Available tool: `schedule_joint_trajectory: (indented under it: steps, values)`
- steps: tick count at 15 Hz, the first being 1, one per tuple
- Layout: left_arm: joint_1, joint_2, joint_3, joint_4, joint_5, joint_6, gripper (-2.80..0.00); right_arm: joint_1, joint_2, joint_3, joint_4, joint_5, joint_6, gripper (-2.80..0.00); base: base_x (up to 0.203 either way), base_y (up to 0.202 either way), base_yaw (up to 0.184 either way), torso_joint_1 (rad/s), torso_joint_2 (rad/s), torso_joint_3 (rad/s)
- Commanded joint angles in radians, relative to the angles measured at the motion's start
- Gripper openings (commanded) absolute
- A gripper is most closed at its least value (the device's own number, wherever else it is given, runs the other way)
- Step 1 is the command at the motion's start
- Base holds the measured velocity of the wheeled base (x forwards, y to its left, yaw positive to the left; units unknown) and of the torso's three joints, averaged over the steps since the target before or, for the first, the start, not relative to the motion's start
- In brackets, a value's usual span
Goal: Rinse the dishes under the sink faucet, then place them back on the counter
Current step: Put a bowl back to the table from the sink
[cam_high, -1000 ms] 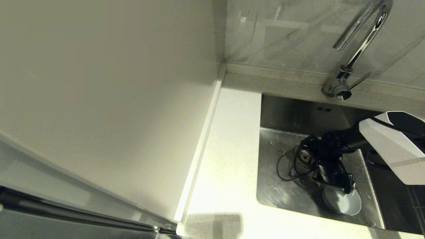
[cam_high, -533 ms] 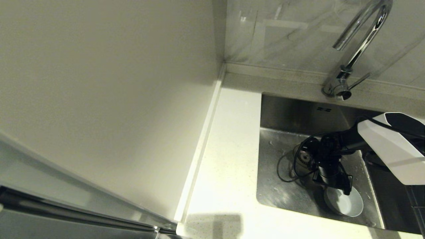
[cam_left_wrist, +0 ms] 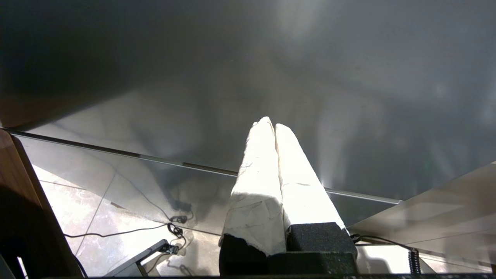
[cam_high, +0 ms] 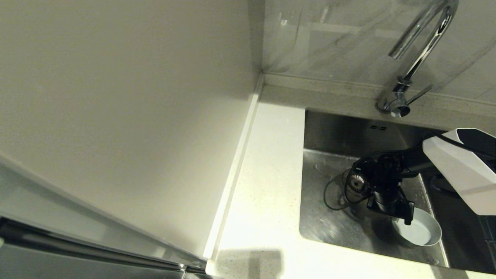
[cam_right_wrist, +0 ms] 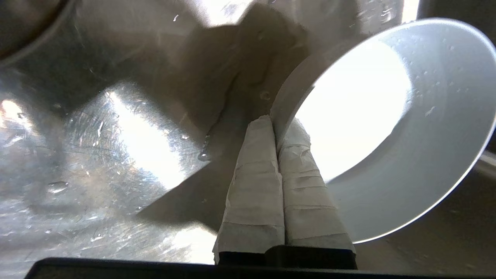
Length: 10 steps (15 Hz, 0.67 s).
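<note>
A pale blue-white bowl with a grey outside sits tilted at the near right of the steel sink. My right gripper reaches down into the basin and is shut on the bowl's near-left rim. In the right wrist view the taped fingers pinch the rim of the wet bowl, one inside and one outside, with the right gripper just over the sink floor. The chrome faucet arches above the far right, no water showing. My left gripper is parked away from the sink, shut and empty.
The white speckled counter runs along the sink's left side, bounded by a cream wall panel. The round drain and a black cable loop lie by my right wrist. The faucet lever points right.
My right gripper has closed on the bowl's rim. The bowl has tipped up and shifted right toward the sink's right wall.
</note>
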<state>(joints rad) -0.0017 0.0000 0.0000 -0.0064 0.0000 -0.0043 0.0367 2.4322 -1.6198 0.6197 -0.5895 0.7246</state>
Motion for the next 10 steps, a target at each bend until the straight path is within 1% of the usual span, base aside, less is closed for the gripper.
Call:
schedule_joint_trajectory:
  steps: [1, 3, 5, 7, 8, 9, 10]
  values:
    - [0.000, 0.000, 0.003, 0.000, 0.000, 0.000, -2.80, -0.007, -0.047, 0.004, 0.021, -0.022, 0.004, -2.80, 0.000, 0.000, 0.000, 0.000, 0.00, 0.000]
    - [0.000, 0.000, 0.003, -0.001, 0.000, 0.000, -2.80, -0.005, -0.113, 0.011, 0.045, -0.031, -0.004, -2.80, 0.000, 0.000, 0.000, 0.000, 0.00, 0.000]
    - [0.000, 0.000, 0.003, 0.000, 0.000, 0.000, -2.80, 0.019, -0.235, 0.050, 0.063, -0.022, -0.037, -2.80, 0.000, 0.000, 0.000, 0.000, 0.00, 0.000]
    - [0.000, 0.000, 0.003, -0.001, 0.000, 0.000, -2.80, 0.052, -0.391, 0.096, 0.069, 0.002, -0.087, -2.80, 0.000, 0.000, 0.000, 0.000, 0.00, 0.000]
    - [0.000, 0.000, 0.003, -0.001, 0.000, 0.000, -2.80, 0.072, -0.474, 0.110, 0.071, 0.041, -0.119, -2.80, 0.000, 0.000, 0.000, 0.000, 0.00, 0.000]
    - [0.000, 0.000, 0.002, 0.000, 0.000, 0.000, -2.80, 0.094, -0.549, 0.117, 0.079, 0.119, -0.145, -2.80, 0.000, 0.000, 0.000, 0.000, 0.00, 0.000]
    - [0.000, 0.000, 0.003, 0.000, 0.000, 0.000, -2.80, 0.116, -0.609, 0.116, 0.104, 0.282, -0.168, -2.80, 0.000, 0.000, 0.000, 0.000, 0.00, 0.000]
